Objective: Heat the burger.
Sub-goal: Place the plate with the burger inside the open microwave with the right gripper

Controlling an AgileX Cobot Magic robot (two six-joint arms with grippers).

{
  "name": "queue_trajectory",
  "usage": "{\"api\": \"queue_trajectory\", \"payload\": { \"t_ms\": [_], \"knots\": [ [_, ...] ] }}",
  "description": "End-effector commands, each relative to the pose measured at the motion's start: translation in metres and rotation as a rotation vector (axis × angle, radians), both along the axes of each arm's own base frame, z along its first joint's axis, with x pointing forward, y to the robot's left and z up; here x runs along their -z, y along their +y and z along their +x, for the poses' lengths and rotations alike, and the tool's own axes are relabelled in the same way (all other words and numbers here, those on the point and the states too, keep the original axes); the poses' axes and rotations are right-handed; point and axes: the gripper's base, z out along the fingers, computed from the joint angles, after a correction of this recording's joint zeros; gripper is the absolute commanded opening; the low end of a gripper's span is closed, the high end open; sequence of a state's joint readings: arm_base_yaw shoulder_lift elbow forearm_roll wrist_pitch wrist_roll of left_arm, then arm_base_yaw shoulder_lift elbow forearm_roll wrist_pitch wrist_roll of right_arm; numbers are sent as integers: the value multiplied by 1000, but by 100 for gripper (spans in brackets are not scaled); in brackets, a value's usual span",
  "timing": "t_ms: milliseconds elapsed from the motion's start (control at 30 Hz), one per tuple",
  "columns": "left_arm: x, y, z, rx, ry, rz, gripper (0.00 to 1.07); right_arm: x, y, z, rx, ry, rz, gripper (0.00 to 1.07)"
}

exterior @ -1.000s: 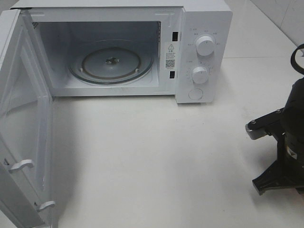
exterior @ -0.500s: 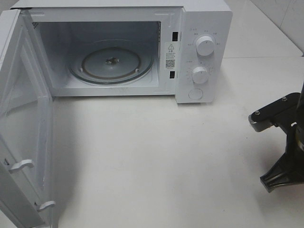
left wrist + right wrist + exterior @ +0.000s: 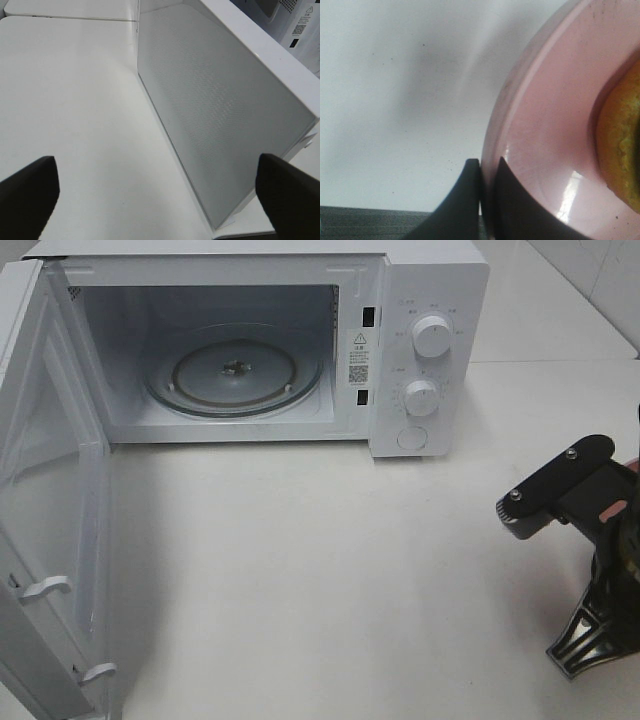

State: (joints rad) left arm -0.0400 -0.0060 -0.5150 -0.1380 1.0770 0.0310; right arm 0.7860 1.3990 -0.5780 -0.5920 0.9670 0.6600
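Since half a sec ago the right arm [image 3: 590, 570] has swung further into the high view. Our right gripper [image 3: 486, 161] has its jaws clamped on the rim of the pink plate [image 3: 545, 115]. The burger [image 3: 620, 150] sits on the plate, mostly cut off. Our left gripper [image 3: 157, 200] has jaws wide apart, beside the open microwave door [image 3: 225, 110]. The microwave [image 3: 430, 300] holds its glass tray [image 3: 235, 375]. From the high view we can't make out the burger.

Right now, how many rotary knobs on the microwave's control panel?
2. The upper knob sits near the top of the microwave front panel, the lower knob directly beneath it. The round button below them is flat, not a knob. None looks hidden.
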Motion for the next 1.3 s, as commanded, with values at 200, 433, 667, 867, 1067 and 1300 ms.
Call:
{"api": "queue_trajectory", "payload": {
  "t_ms": [200,433,667,867,1067,1300],
  "knots": [
    [-1,0,-2,3,-28,-6,100,-4,15,-15,-137,8,-60,0],
    [-1,0,-2,3,-28,-6,100,-4,35,-37,-291,13,-86,0],
    [-1,0,-2,3,-28,-6,100,-5,48,-54,-421,14,-102,0],
    [-1,0,-2,3,-28,-6,100,-5,59,-71,-580,31,-124,0],
    [-1,0,-2,3,-28,-6,100,-5,63,-80,-686,52,-147,0],
    [-1,0,-2,3,-28,-6,100,-4,66,-82,-831,107,-184,0]
  ]
}}
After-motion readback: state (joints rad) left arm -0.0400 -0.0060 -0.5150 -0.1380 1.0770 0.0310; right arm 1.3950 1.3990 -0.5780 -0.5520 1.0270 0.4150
